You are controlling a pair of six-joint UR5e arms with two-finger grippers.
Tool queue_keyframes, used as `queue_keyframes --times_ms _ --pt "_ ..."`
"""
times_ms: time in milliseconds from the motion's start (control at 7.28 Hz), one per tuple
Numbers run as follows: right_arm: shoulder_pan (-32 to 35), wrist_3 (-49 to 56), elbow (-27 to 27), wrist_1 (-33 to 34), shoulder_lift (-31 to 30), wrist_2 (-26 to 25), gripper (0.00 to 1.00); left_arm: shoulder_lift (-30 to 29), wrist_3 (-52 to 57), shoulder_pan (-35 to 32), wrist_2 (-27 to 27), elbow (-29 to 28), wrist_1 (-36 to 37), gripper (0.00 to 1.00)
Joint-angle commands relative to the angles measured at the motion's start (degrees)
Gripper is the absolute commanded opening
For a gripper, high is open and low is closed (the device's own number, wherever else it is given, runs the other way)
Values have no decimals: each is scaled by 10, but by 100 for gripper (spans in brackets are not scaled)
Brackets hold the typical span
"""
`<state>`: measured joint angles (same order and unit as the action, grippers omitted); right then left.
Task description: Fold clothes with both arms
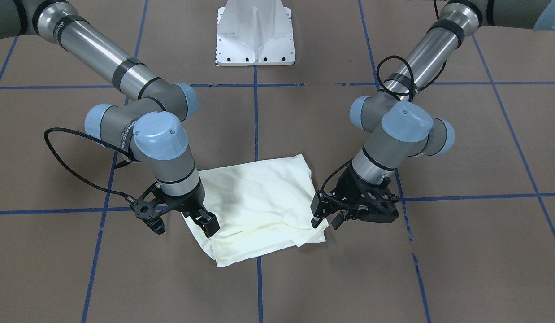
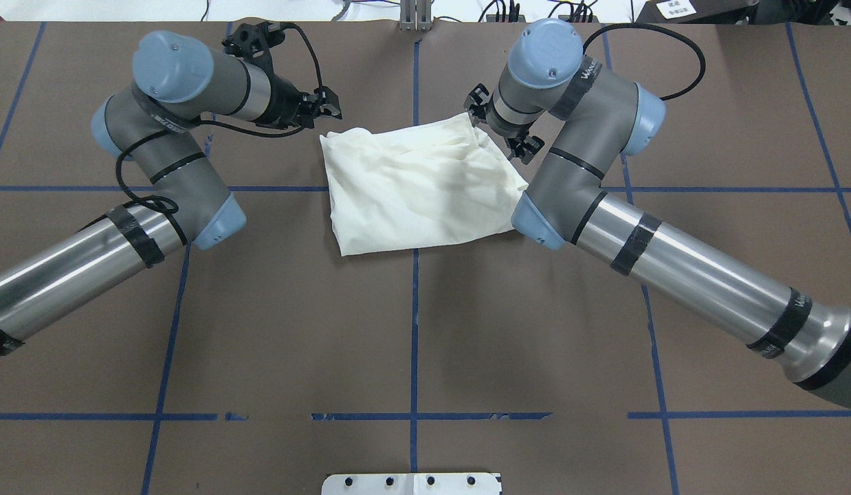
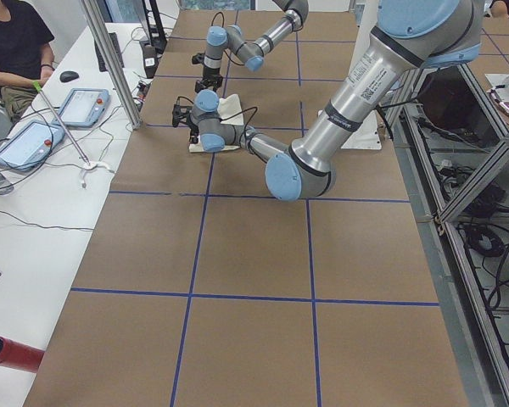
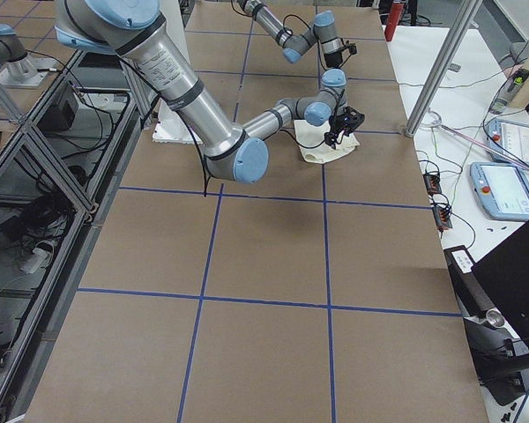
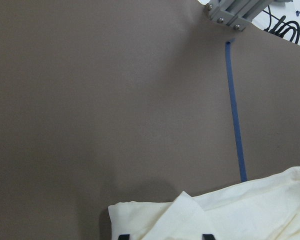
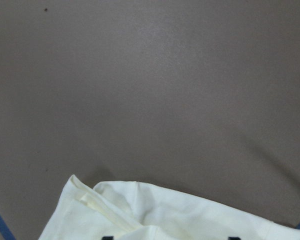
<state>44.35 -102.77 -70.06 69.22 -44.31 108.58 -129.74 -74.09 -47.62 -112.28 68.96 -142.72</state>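
Left fingers [image 1: 318,207] and right fingers [image 1: 209,223], both spread open over corners of the folded cream-white cloth shirt [image 1: 259,197], have let go of it.

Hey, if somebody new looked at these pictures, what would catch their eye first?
A cream shirt, folded into a rough rectangle, lies in the middle of the brown table, which is crossed by blue tape lines. The left tool and the right tool are both open, one at each corner of the shirt's edge farthest from the white pedestal.
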Motion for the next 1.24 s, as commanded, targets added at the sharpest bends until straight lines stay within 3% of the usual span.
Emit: queue_keyframes --times_ms 0,275,550,687,962,1099 --pt "46 115 -79 0 -93 73 100 103 28 -50 -59 117 4 62" --pt "98 314 -189 6 -233 100 100 217 189 -96 -80 194 30 62" --pt "232 574 -194 10 -323 207 100 334 374 -173 -100 247 41 62" --pt "280 686 -186 40 -346 214 100 353 491 -236 -129 249 80 63" --pt "372 860 -187 108 -386 244 100 370 669 -332 -142 305 265 67" --pt "397 904 -191 126 -404 254 100 364 739 -383 -142 335 392 97"
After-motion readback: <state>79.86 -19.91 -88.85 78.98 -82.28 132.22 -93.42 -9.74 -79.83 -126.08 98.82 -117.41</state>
